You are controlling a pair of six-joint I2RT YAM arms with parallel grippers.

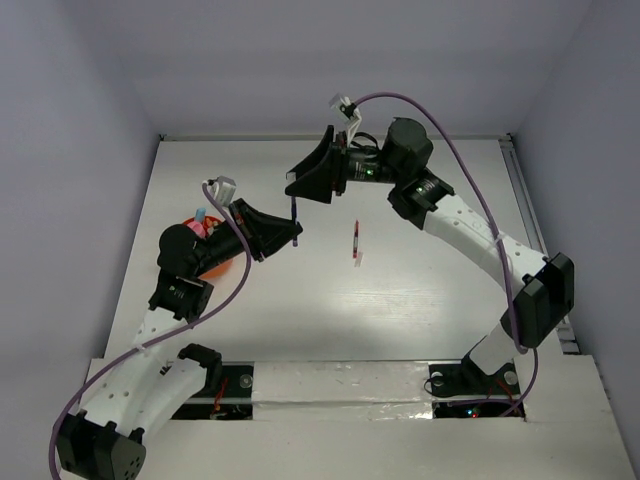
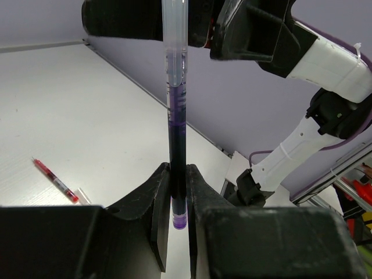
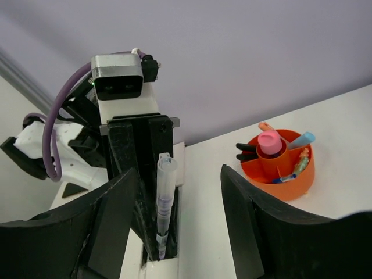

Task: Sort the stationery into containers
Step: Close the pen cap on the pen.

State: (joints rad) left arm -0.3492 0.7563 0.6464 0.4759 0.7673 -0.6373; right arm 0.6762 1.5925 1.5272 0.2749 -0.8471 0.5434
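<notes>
**Left gripper** [image 2: 178, 174]: my jaws are closed tight on the tail end of a purple pen [image 2: 177, 133], which sticks out crosswise to the fingers, toward the right gripper.

**Right gripper** [image 3: 179, 189]: I read the jaws as apart, one on each side of the pen's clear top, neither touching it.

**Red pen** [image 1: 356, 240]: lies alone on the table [image 1: 300, 320].

**Orange pot** [image 3: 296, 189]: stands by my left arm and holds a pink-capped tube [image 3: 269, 142] and markers.

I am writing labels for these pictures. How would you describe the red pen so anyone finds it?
Start from the white table and look near its middle. The red pen lies flat there, slim and short. The purple pen nearby is off the table, held by the left gripper.
</notes>
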